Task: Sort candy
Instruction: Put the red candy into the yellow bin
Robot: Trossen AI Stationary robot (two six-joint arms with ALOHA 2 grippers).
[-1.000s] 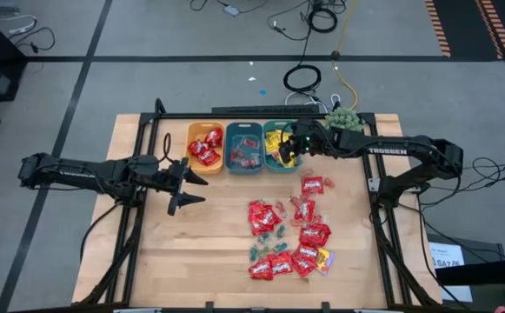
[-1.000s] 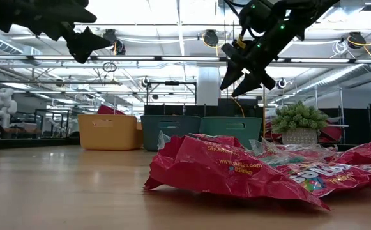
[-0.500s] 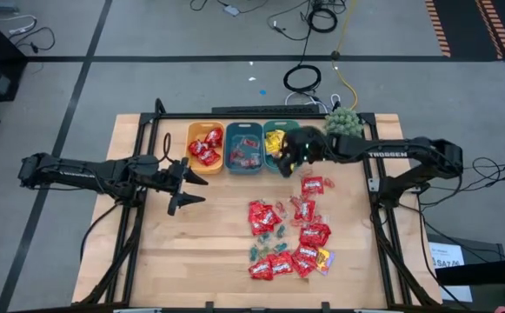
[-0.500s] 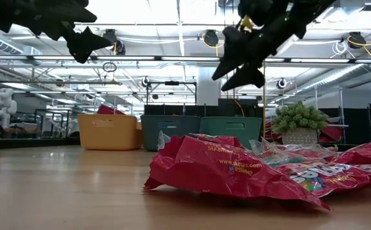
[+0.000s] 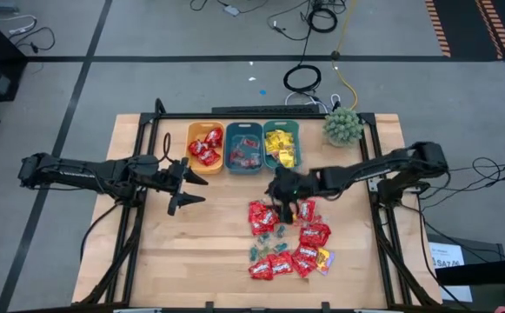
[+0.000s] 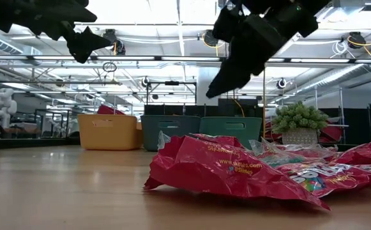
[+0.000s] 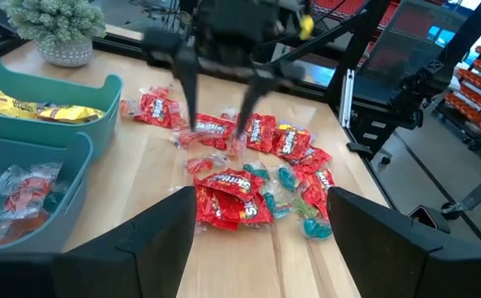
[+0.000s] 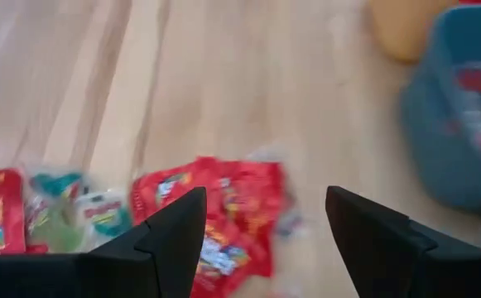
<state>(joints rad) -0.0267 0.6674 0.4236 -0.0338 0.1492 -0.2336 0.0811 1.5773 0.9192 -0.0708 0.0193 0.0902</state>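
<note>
Bins (image 5: 243, 148) at upper centre are holding some candy; a pile (image 5: 287, 239) at lower centre is awaiting sorting. Right gripper (image 5: 284, 198), wide and empty, is hovering above it.

An orange bin (image 5: 205, 146), a dark teal bin (image 5: 244, 147) and a lighter teal bin (image 5: 281, 144) stand in a row. A green spiky plant (image 5: 342, 127) sits just beside the lighter teal bin.

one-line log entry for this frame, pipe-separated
task: sort candy | right gripper: open, empty, above loose candy pile | left gripper: open, empty, hovering left of pile | bins: three, partly filled
</note>
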